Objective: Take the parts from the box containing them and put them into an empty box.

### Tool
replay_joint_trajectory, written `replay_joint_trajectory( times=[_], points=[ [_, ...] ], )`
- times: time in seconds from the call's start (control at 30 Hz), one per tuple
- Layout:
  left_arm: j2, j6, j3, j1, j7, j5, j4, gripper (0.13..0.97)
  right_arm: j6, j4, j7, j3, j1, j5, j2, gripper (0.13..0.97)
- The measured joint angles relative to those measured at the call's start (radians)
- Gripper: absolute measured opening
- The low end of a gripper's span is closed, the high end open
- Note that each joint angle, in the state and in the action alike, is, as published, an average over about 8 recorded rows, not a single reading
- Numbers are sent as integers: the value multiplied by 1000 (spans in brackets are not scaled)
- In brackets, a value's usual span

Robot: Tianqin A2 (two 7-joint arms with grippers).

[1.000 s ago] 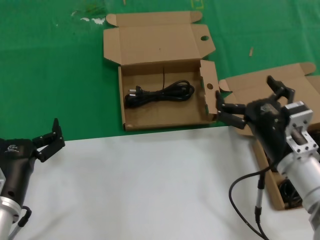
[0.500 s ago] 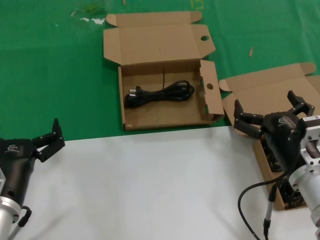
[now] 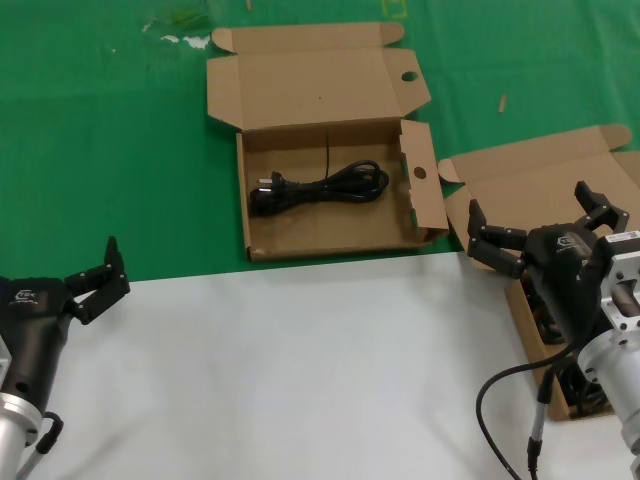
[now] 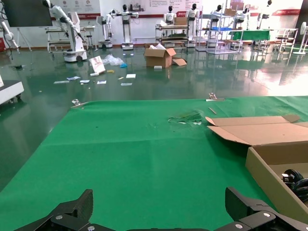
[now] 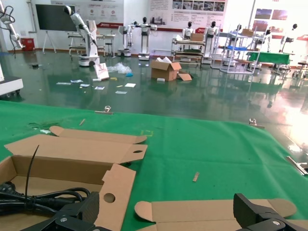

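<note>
A squarish brown box [image 3: 262,245], sides square to the frame and lid open, holds one coiled black cable [image 3: 320,187]. At the right lies the diagonal brown box [image 3: 530,175]; dark cables [image 3: 545,320] show inside it, mostly hidden by my right arm. My right gripper [image 3: 540,222] hangs open and empty above this box's open lid. Its wrist view shows the gripper [image 5: 166,209] over the diagonal box's lid flap [image 5: 207,211], with the square box [image 5: 72,159] and its cable [image 5: 43,197] beside. My left gripper [image 3: 105,285] is parked open at the near left, over green mat in its own view [image 4: 159,202].
A white tabletop [image 3: 300,380] covers the near half and a green mat [image 3: 100,130] the far half. White scraps [image 3: 180,38] and a small tan strip [image 3: 502,102] lie on the mat. The square box's holed side flap [image 3: 420,180] stands up close to the diagonal box.
My right gripper has moved right, from beside the square box's holed flap to above the diagonal box, and has held still for the last half second. The left arm has not moved.
</note>
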Motion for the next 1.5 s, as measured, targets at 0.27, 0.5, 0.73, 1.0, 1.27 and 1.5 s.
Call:
replay_joint_trajectory(
  times=[0.27,0.5,0.73,1.0,1.27,1.5],
  points=[
    [0,0,0,0,0,0,0,966,0,0,0,0,0,0,0,966],
    [0,0,0,0,0,0,0,966,0,0,0,0,0,0,0,966],
    [0,0,0,0,0,0,0,966,0,0,0,0,0,0,0,966],
    [0,0,0,0,0,0,0,966,0,0,0,0,0,0,0,966],
    [0,0,0,0,0,0,0,966,0,0,0,0,0,0,0,966],
    [0,0,0,0,0,0,0,966,0,0,0,0,0,0,0,966]
  ],
)
